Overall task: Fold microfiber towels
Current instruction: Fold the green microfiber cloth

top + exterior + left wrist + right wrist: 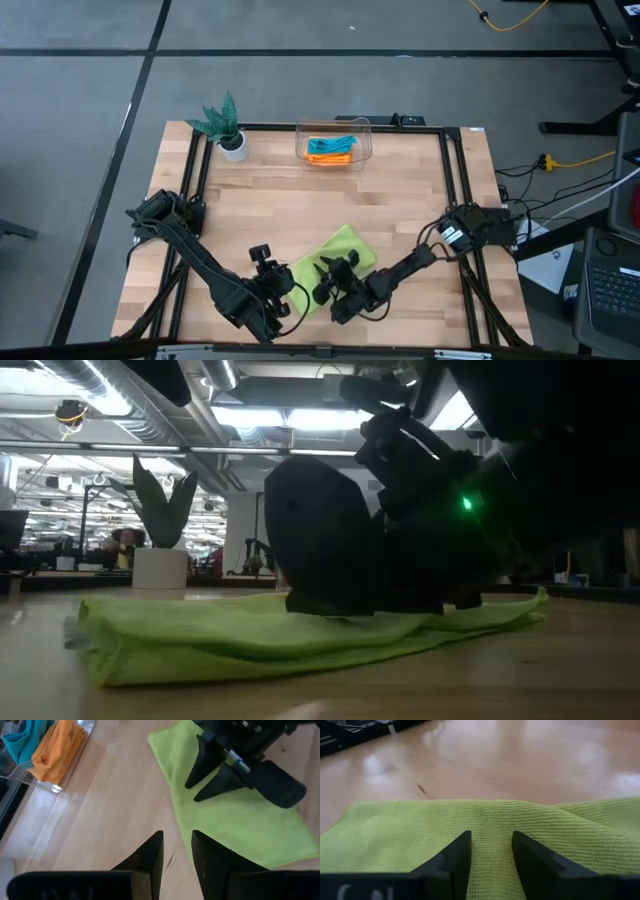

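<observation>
Overhead view: a lime green towel (335, 258) lies spread on the wooden table (330, 200), low and slightly right of centre in the frame. Both arms reach in from the lower corners and meet at this cloth. The right gripper (333, 278) rests on the towel's lower middle; its fingers stand slightly apart, pressed down onto the green weave with a low ridge of fabric between them, as the right wrist view shows (492, 851). The left gripper (268, 268) sits just beside the towel's lower-left edge, over bare wood; its fingers (152, 852) are parted by a narrow gap and hold nothing.

At upper centre of the overhead frame, a clear container (334, 143) near the table's far edge holds folded orange towels (330, 157) with a teal-blue towel (328, 146) beside them. A small green plant in a white pot (231, 141) stands in the upper left of the table, well apart from the arms.

Table-level view: the green cloth (250, 635) lies flat with soft wrinkles, and a dark gripper body rests on it.
</observation>
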Available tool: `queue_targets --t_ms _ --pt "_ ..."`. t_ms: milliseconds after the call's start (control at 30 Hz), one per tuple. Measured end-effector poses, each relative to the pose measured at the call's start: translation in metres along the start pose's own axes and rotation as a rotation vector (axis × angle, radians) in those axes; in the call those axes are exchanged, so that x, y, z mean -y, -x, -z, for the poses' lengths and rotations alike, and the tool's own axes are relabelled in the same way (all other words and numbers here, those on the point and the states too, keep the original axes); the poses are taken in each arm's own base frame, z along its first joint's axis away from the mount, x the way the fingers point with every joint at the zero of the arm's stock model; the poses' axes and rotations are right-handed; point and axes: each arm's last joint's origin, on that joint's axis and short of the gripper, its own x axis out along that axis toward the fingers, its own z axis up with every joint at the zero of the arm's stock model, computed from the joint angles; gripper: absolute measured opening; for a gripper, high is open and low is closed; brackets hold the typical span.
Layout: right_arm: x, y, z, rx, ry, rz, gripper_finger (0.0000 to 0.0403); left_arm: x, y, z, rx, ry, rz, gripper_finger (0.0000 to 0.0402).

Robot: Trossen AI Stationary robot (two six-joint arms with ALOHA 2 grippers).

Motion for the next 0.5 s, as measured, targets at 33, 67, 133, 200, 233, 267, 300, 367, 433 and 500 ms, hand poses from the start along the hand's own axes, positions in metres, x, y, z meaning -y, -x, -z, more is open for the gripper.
queue_targets --t_ms 33,67,133,200,233,267,300,367,433,500 --pt "0.002 -0.002 0.005 0.014 0.023 0.013 0.0147 0.000 0.000 0.000 0.002 0.002 0.001 0.0094" --pt "0.004 -0.005 0.009 0.018 0.058 0.023 0.0147 0.000 0.000 0.000 0.003 0.003 0.002 0.0094" --pt "0.007 -0.012 0.012 0.000 0.175 0.031 0.0147 0.000 0.000 0.000 0.003 0.003 0.002 0.0094" --pt "0.008 -0.021 0.007 -0.044 0.277 0.017 0.0147 0.000 0.000 0.000 0.003 0.001 0.002 0.0094" --pt "0.008 -0.024 0.001 -0.070 0.328 0.002 0.0147 0.000 0.000 0.000 0.004 -0.001 0.002 0.0094" --pt "0.009 -0.028 -0.005 -0.094 0.385 -0.015 0.0147 0.000 0.000 0.000 0.003 -0.003 0.001 0.0094" --pt "0.009 -0.032 -0.011 -0.118 0.434 -0.035 0.0147 0.000 0.000 0.000 0.003 -0.003 0.001 0.0094" --pt "0.011 -0.042 -0.026 -0.169 0.515 -0.087 0.0147 0.000 0.000 0.000 0.004 -0.002 0.001 0.0094" --pt "0.014 -0.053 -0.043 -0.224 0.578 -0.162 0.0147 0.001 0.000 0.000 0.004 0.000 0.003 0.0094" --pt "0.018 -0.066 -0.055 -0.273 0.636 -0.276 0.0147 0.001 0.000 -0.001 0.006 0.001 0.004 0.0094"
